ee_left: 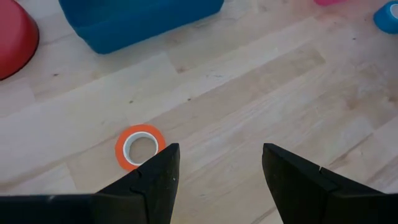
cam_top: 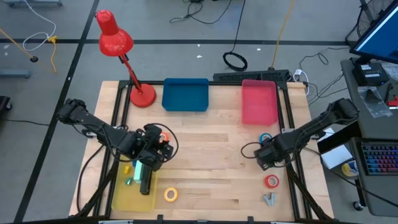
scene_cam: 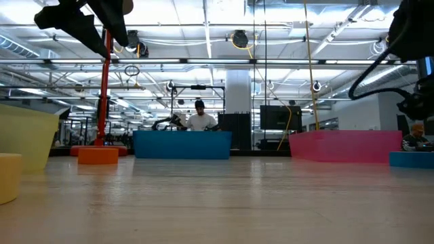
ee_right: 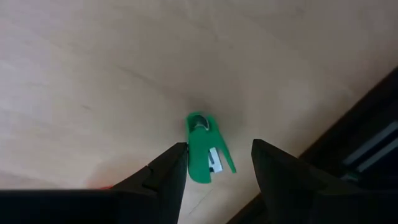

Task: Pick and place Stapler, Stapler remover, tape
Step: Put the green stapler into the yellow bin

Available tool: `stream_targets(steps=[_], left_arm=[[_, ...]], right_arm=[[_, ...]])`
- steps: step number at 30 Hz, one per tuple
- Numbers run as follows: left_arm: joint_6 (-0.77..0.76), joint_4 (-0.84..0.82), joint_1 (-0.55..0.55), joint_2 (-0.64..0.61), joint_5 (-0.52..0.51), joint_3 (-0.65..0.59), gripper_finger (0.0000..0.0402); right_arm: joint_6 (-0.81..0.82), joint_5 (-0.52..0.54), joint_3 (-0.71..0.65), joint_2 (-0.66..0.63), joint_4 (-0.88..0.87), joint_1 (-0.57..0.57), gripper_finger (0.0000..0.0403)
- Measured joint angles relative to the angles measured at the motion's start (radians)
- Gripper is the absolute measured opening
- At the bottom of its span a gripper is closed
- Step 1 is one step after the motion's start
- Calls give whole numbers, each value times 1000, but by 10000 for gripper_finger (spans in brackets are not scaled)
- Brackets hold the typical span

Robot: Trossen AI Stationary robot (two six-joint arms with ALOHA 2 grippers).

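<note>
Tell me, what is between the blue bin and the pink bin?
Nothing but bare wooden table lies between the blue bin and the pink bin; the high view shows it best.

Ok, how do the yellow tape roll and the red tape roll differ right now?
The yellow tape roll is yellow; the red tape roll is red. The yellow tape roll lies on the left arm's side, just beside the yellow tray. The red tape roll lies on the right arm's side, near a small grey object, with no tray next to it. Both lie flat on the wooden table, hole upward.
</note>
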Motion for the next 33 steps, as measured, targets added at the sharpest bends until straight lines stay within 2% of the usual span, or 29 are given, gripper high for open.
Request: stream_targets(steps=[11, 25, 33], left_arm=[[14, 0, 0, 0, 1, 0, 227], [39, 0, 0, 0, 5, 0, 227], [39, 0, 0, 0, 29, 0, 227]], right_arm=[[-25, -5, 3, 102, 70, -1, 174], [-17, 50, 2, 104, 107, -6, 174], [-17, 21, 2, 105, 115, -6, 173]])
